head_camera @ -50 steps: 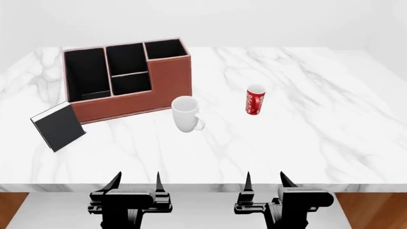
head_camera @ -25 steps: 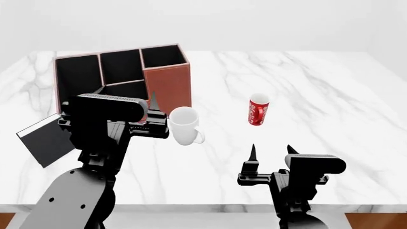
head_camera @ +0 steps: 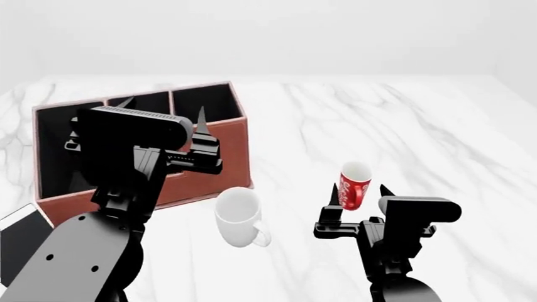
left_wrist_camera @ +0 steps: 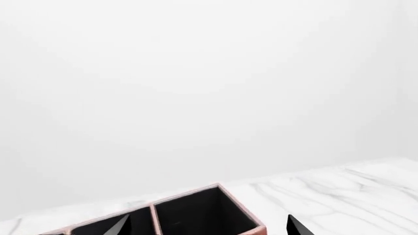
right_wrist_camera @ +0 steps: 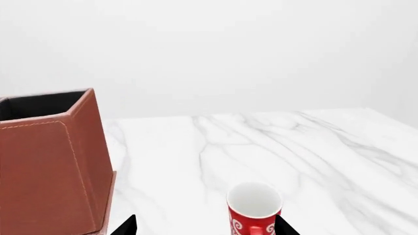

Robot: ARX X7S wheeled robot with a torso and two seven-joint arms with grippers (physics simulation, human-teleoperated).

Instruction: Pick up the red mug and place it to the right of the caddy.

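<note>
Two risks: right gripper [head_camera: 359, 200] jaws wide open, empty, red mug [head_camera: 354, 184] upright on worktop [head_camera: 453, 138] btwn tips, off-centre close could tip it; left gripper [head_camera: 163, 129] open over caddy [head_camera: 220, 157].

Legible text: none. Red mug [head_camera: 354, 185] carries a white script pattern on its side; in the head view and right wrist view [right_wrist_camera: 254, 209] the strokes are too small to resolve into letters. No labels, numbers or brands elsewhere.
</note>
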